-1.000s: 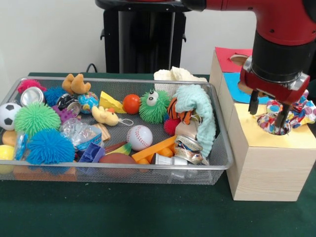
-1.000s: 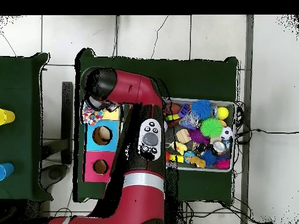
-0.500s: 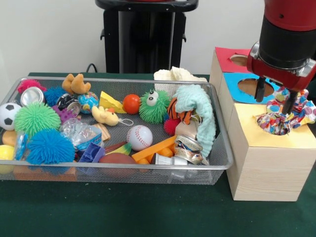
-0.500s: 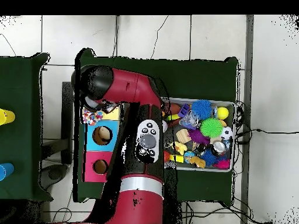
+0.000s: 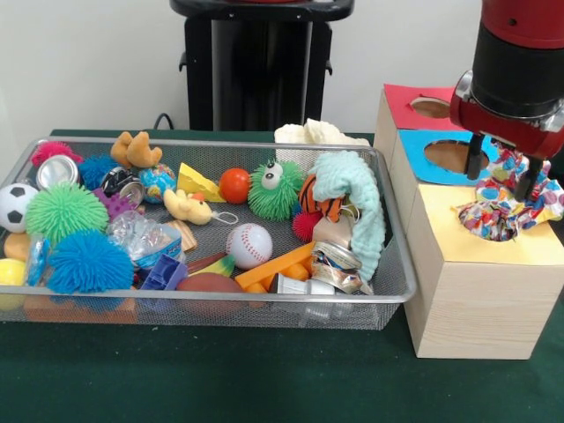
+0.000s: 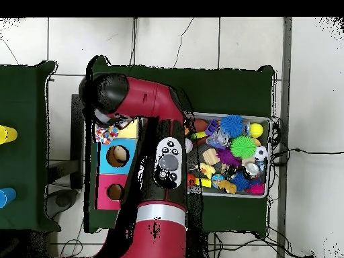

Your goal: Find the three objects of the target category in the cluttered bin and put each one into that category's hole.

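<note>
A: Where do we have the end effector (image 5: 504, 179)?

B: We see it above the wooden box (image 5: 476, 291), over the yellow panel (image 5: 538, 247), with its two dark fingers (image 5: 476, 164) spread apart and nothing between them.

A: And the piece we care about?

B: We find the patterned fabric scrunchie (image 5: 498, 214) bunched in the yellow panel's hole, its frill spilling over the rim toward the far side. The fingertips hang just above it, not touching as far as we can tell.

A: The other holes?

B: We see the blue panel (image 5: 421, 163) and the red panel (image 5: 404, 110) behind, each with an open hole.

A: And the bin?

B: The mesh bin (image 5: 388, 264) sits beside the box on the green worktop (image 5: 264, 374), and among its clutter we see a light teal knitted cloth (image 5: 359, 198) draped near the box side and a baseball (image 5: 249, 245) in the middle.
</note>
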Robot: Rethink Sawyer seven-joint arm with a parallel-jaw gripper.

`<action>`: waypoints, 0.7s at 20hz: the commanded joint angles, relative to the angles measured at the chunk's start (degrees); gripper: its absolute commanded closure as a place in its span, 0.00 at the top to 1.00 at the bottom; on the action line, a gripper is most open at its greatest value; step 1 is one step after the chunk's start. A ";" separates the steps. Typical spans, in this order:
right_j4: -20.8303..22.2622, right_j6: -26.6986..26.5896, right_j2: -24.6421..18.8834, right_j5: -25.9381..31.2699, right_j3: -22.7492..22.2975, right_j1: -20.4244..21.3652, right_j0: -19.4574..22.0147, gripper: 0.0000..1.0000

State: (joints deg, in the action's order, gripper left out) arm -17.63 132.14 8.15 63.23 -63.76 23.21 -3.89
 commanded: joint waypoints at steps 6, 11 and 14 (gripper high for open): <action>-8.16 7.89 -6.75 -3.40 -13.44 4.28 0.70 1.00; -9.29 8.18 -6.61 -4.40 -13.74 3.82 0.06 1.00; -9.36 6.62 -7.26 -8.66 -13.76 1.07 0.32 1.00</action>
State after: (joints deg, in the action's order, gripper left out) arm -24.82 132.14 6.71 62.83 -69.82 26.70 -4.11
